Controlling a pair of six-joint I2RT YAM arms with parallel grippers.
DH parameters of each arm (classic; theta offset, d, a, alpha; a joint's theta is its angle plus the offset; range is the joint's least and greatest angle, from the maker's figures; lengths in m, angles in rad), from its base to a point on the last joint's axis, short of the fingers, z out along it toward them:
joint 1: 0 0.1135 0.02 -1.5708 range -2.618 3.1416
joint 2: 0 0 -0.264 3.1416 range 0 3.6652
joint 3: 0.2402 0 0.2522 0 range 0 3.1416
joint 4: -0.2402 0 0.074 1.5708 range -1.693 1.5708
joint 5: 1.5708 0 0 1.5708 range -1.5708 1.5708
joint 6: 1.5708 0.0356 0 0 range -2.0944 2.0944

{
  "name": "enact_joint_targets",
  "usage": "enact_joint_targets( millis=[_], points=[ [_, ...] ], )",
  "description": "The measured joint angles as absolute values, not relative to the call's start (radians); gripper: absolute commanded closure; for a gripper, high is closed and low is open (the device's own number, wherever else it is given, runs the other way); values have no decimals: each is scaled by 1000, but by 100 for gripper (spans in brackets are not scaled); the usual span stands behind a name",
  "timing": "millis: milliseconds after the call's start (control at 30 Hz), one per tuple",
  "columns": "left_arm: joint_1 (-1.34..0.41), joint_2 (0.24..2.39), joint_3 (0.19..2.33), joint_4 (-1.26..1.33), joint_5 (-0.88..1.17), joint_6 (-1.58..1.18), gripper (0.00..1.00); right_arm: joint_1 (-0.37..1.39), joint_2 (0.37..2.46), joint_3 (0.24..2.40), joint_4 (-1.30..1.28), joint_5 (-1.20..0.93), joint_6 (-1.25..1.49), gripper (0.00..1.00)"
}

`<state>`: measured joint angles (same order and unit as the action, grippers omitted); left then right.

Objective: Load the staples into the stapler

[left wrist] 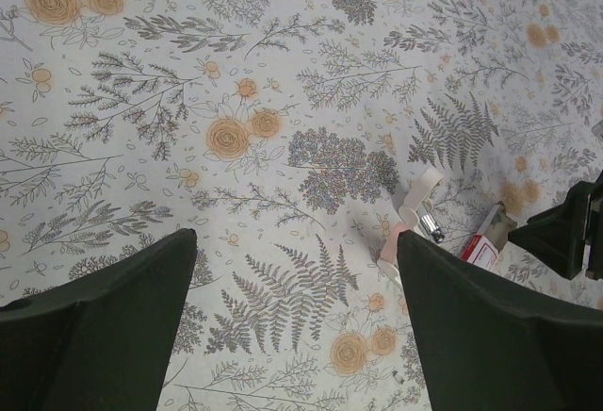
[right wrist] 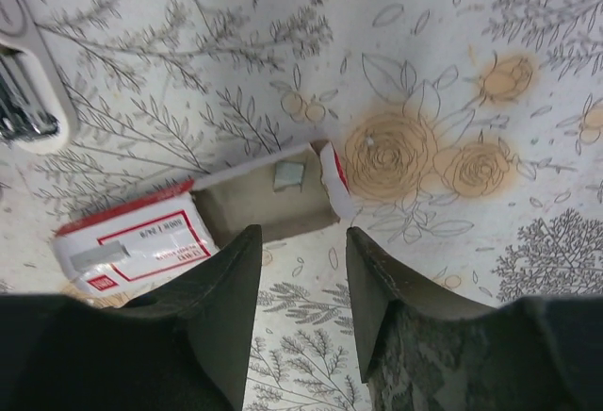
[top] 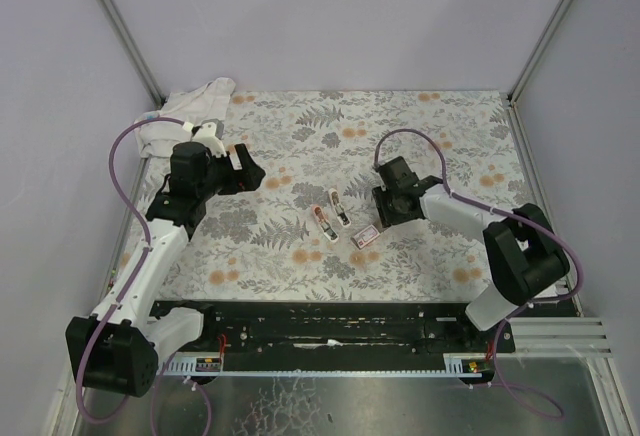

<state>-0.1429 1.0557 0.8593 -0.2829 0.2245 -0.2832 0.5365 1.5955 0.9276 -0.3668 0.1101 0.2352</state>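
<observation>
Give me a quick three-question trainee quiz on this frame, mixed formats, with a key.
1. Is the left tool open or shut?
2. Which tool is nearest the box? A) left tool B) right tool
3. True or false: the box is closed.
Key: 1 open, nothing between its fingers; 2 B; 3 false, it is slid open.

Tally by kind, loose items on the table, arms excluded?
Staple box: 1
Small stapler-like bars: 2
White cloth: 1
Total: 4
</observation>
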Motion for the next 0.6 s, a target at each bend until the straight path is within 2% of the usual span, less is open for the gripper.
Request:
enact_joint_targets(
  millis=[600],
  points=[
    [-143, 1071, 859, -282, 225, -284, 14, 536, 1724, 1015, -315, 103, 245, 66]
  ],
)
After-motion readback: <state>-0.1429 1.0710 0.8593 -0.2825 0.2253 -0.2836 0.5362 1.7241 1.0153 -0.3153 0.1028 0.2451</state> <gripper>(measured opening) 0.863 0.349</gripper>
